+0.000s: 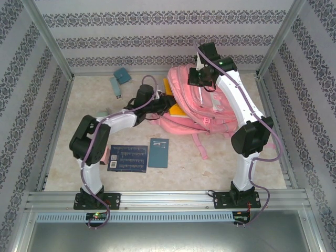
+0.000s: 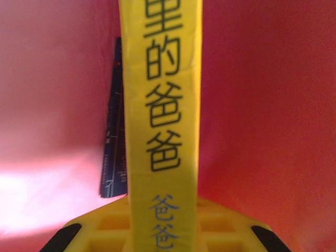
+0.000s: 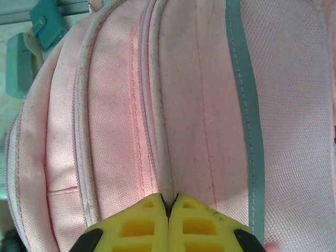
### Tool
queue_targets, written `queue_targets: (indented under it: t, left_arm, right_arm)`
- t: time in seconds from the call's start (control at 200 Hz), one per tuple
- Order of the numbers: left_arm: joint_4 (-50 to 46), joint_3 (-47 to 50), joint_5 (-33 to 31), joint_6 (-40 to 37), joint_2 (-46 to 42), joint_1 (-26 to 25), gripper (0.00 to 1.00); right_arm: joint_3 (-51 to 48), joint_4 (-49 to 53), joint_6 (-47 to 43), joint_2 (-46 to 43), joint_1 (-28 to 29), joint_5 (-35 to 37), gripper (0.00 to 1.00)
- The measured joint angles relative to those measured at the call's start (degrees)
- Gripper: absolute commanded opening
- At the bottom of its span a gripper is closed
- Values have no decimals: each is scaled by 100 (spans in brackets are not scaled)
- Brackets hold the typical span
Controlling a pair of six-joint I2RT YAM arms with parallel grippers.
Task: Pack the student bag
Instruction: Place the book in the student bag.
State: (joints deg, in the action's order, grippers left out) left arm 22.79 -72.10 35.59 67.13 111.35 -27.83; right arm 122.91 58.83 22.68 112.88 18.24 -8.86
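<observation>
The student bag (image 1: 197, 102), a big pink backpack, lies at the back middle of the table. My left gripper (image 1: 167, 104) reaches into its opening from the left, shut on a yellow book (image 1: 176, 110). In the left wrist view that yellow book (image 2: 163, 105) stands spine-on between my gripper's (image 2: 163, 233) fingers, with the pink bag lining (image 2: 262, 105) all round and a dark blue book (image 2: 113, 136) behind it. My right gripper (image 1: 202, 77) sits at the bag's top. Its jaws (image 3: 169, 202) are pinched shut on a fold of the bag's fabric (image 3: 184, 105) beside a zip seam.
A dark blue book (image 1: 127, 158) and a teal notebook (image 1: 158, 153) lie flat in front of the left arm. A teal pouch (image 1: 122, 75) and a teal stick-like item (image 1: 115, 88) lie at the back left. Metal frame rails and patterned walls enclose the table.
</observation>
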Motion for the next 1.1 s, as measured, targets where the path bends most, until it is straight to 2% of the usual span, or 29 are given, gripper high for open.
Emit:
queue_targets:
  t: [0.335,0.5,0.55,0.605,0.704,0.759,0.854,1.099]
  left_arm:
    - [-96,-1207,-487,103,1484,-719,0]
    - [-258,-2120,-577,50,2070,-949,2]
    - [-448,-2385,-621,-42,2188,-1003,7]
    - [-726,-2660,-697,-164,2277,-1069,18]
    - [-1117,-2874,-815,-376,2308,-1134,47]
    - [-1318,-2911,-914,-566,2306,-1145,54]
    - [-1749,-2911,-1154,-885,2258,-1145,59]
    - [-2968,-2909,-1899,-1733,1770,-1143,59]
  right_arm:
    - [116,-162,498,-2,-157,-479,0]
    - [219,-164,654,-2,-170,-544,0]
    - [219,-164,697,-2,-192,-555,0]
    - [219,-164,726,-2,-219,-560,0]
    - [225,-162,743,-2,-249,-577,0]
    - [225,-162,743,-2,-251,-579,0]
    - [223,-162,743,-2,-278,-601,0]
    - [48,-289,743,-114,-376,-754,0]
